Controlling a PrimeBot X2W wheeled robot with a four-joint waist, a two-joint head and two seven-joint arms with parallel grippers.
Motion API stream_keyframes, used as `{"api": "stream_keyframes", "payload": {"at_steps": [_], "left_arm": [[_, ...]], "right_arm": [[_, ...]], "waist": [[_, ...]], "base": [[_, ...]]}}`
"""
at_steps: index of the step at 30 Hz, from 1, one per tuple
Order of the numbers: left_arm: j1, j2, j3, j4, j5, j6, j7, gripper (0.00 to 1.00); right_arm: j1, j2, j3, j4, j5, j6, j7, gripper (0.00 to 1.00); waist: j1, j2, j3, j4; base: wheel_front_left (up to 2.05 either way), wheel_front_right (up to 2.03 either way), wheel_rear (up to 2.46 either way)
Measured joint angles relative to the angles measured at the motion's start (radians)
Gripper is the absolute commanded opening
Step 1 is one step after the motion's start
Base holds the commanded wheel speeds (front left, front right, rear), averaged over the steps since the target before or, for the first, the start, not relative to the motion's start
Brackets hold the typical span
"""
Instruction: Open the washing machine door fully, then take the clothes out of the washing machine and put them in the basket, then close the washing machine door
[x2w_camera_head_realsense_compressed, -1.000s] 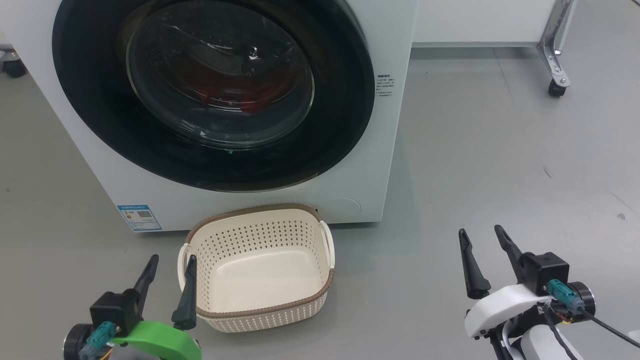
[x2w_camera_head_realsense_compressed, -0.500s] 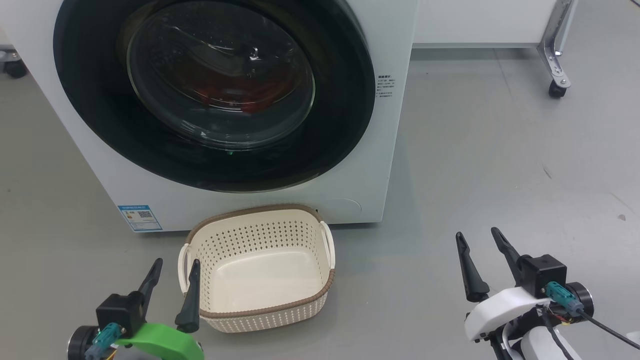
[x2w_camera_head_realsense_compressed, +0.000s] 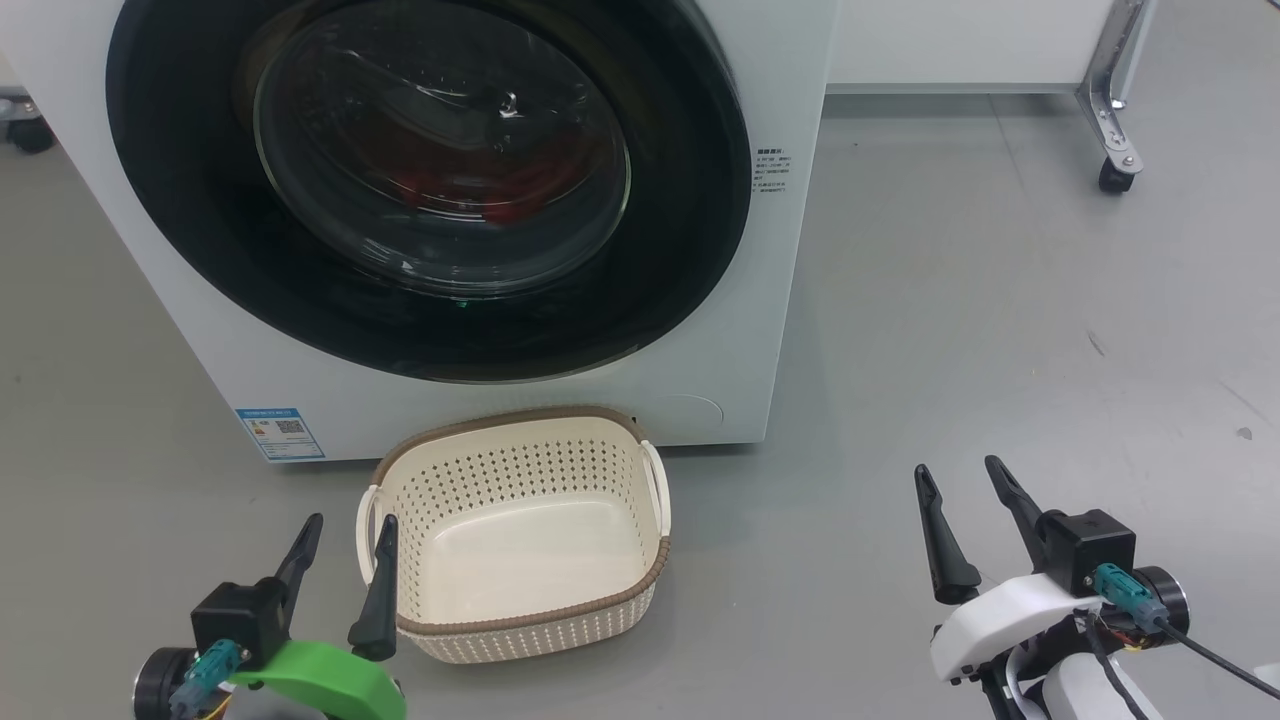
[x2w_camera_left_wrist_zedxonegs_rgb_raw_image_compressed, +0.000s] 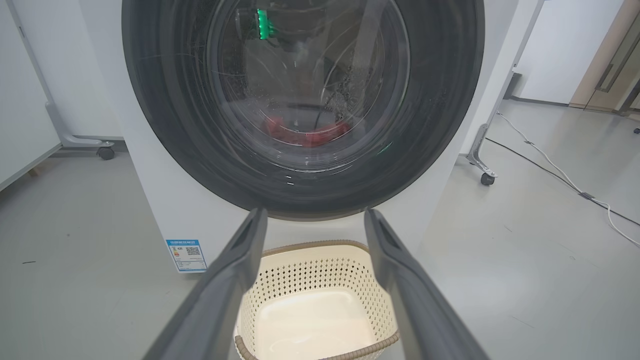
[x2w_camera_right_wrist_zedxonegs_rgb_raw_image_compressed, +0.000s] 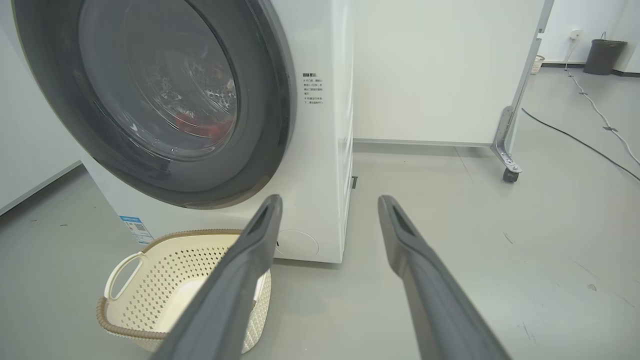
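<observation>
Looking at your start state: washing machine door (x2w_camera_head_realsense_compressed: 440, 170) is shut, its black ring flush against the front of the washing machine (x2w_camera_head_realsense_compressed: 790, 300). Clothes (x2w_camera_left_wrist_zedxonegs_rgb_raw_image_compressed: 305, 132) show red through the glass, low in the drum

Basket (x2w_camera_head_realsense_compressed: 520, 418) sits on the floor (x2w_camera_head_realsense_compressed: 950, 320) just in front of the machine, under the door's lower edge, with nothing in it. Can't tell whether its back rim touches the front panel

Left gripper (x2w_camera_head_realsense_compressed: 351, 522) is above and back from the basket, pointing forward at the machine, fingers (x2w_camera_head_realsense_compressed: 379, 585) spread wide and holding nothing; the inner one only overlaps the basket's left handle (x2w_camera_head_realsense_compressed: 366, 530) in the head view, and is in free air

Right gripper (x2w_camera_head_realsense_compressed: 956, 466) is well off to the basket's right over bare floor, likewise spread wide and holding nothing

Room for you: open floor right of the machine's right edge. A castered frame leg (x2w_camera_head_realsense_compressed: 1110, 130) stands farther back on the right, and a cable (x2w_camera_right_wrist_zedxonegs_rgb_raw_image_compressed: 575, 135) runs along the floor beyond it. Blue label (x2w_camera_head_realsense_compressed: 280, 433) marks the machine's lower left corner, near the basket's left side
</observation>
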Motion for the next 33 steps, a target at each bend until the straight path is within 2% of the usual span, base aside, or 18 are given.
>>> {"api": "stream_keyframes", "payload": {"at_steps": [7,8,9,18,23,33], "left_arm": [[-0.008,0.000,0.001,0.005,0.003,-0.001,0.000,1.00],[-0.009,-0.001,0.001,0.005,0.003,-0.001,0.000,1.00],[-0.009,-0.001,0.002,0.005,0.003,-0.001,0.000,1.00],[-0.014,-0.003,0.004,0.009,0.006,-0.002,0.000,1.00],[-0.023,-0.007,0.004,0.007,0.009,-0.006,0.000,1.00],[-0.055,-0.012,0.007,-0.006,0.012,-0.013,0.000,1.00]], "right_arm": [[0.000,0.003,-0.003,0.003,-0.008,0.009,0.000,0.98],[0.000,0.003,-0.006,0.003,-0.012,0.010,0.000,0.07],[0.000,0.003,-0.008,0.003,-0.013,0.011,0.000,0.00],[0.000,0.009,-0.030,0.012,-0.002,0.039,0.000,0.00],[-0.001,0.035,-0.087,0.011,0.112,0.062,0.000,0.00],[-0.046,0.053,-0.163,0.047,0.436,0.106,0.016,0.00]], "waist": [[0.0000,0.0000,0.001,-0.003],[0.0000,0.0000,0.001,-0.003],[0.0000,0.0000,0.001,-0.003],[0.0000,0.0000,0.006,-0.004],[0.0000,0.0000,0.020,0.002],[0.0000,0.0000,0.072,0.018]], "base": [[0.00,0.00,0.00],[0.00,0.00,0.00],[0.00,0.00,0.00],[0.00,0.00,0.00],[0.00,0.00,0.00],[0.00,0.00,0.00]]}}
